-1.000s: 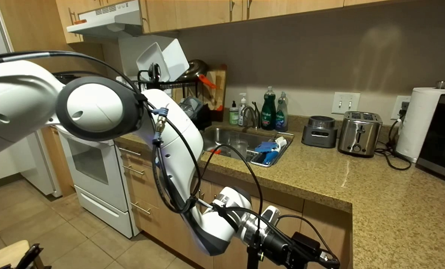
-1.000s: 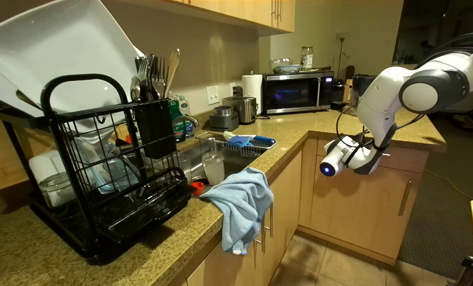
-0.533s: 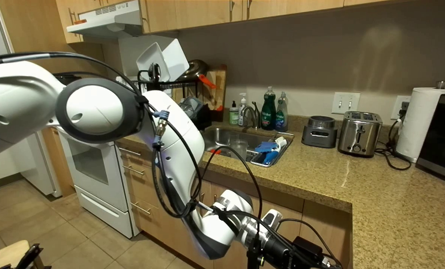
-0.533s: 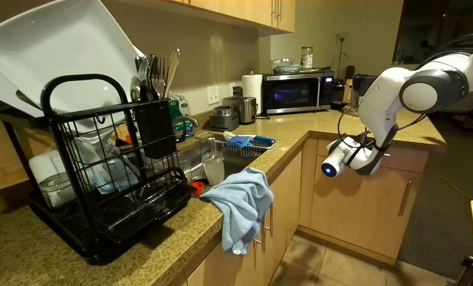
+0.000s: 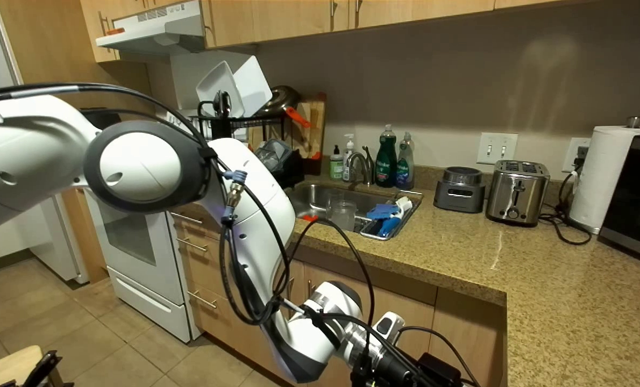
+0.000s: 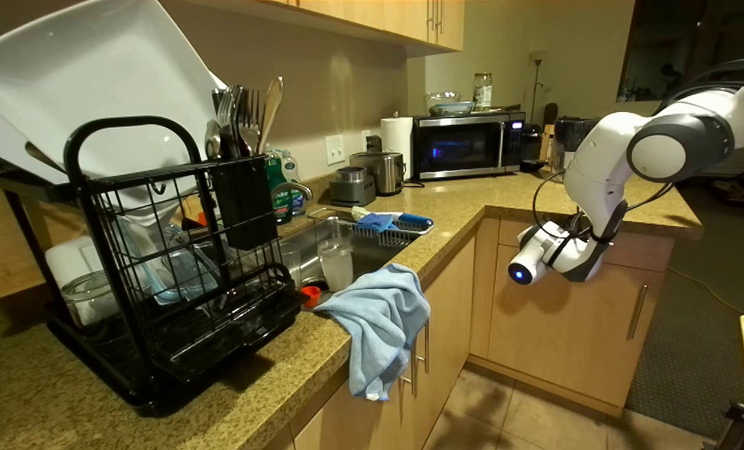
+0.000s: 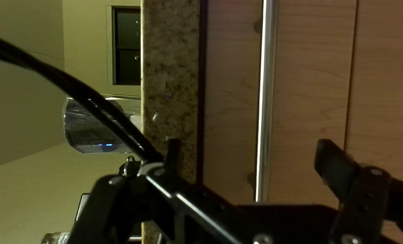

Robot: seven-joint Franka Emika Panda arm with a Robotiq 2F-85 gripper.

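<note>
- In wrist view, the gripper point(image 7: 250, 154) is standing spread.
- The metal drawer handle point(image 7: 265, 101) is lying at twelve o'clock.
- Sideways drift could be bumping the gripper into the granite countertop point(image 7: 171, 61), eleven o'clock.

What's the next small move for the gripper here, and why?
I'd probably ease the gripper straight toward the drawer handle, jaws open: in the wrist view the handle shows between the spread fingers, roughly square to their line of closing, so they look set to straddle it. How far ahead it lies, I can't tell.
</note>
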